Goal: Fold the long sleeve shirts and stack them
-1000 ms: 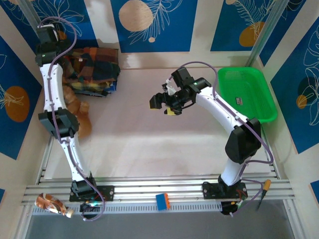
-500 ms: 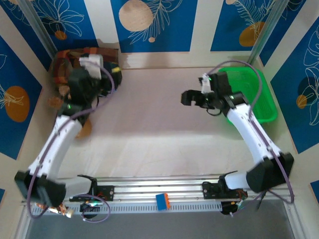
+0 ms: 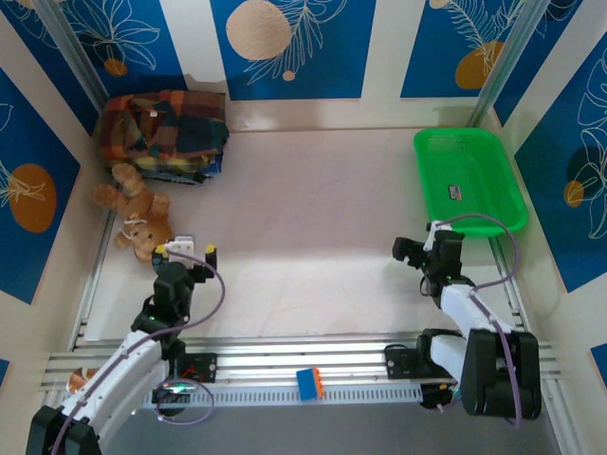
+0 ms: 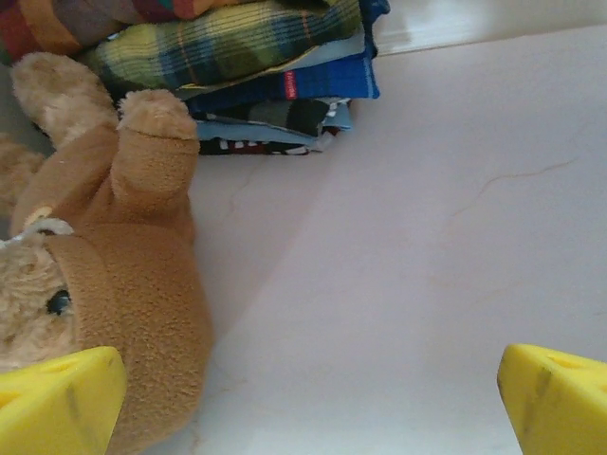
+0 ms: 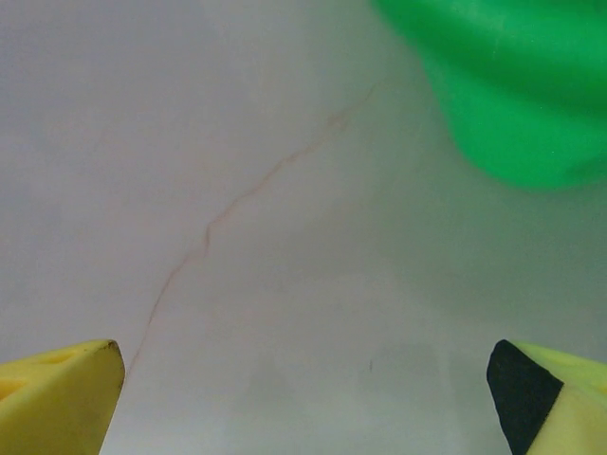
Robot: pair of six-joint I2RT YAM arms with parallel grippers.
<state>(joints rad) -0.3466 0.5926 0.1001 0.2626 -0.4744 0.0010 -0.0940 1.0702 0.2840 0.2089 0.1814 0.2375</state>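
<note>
The desk (image 3: pixel 313 218) has a pale, pinkish-white top, bare across its middle, with a thin crack (image 5: pixel 237 194) running over it near the right side. In the far left corner lies a stack of folded plaid flannel shirts (image 3: pixel 166 133), the top one dark green, navy, red and orange. A brown teddy bear (image 3: pixel 137 213) lies just in front of the stack, one paw up against its edge. A green plastic basket (image 3: pixel 453 132) sits at the far right, well apart from both.
</note>
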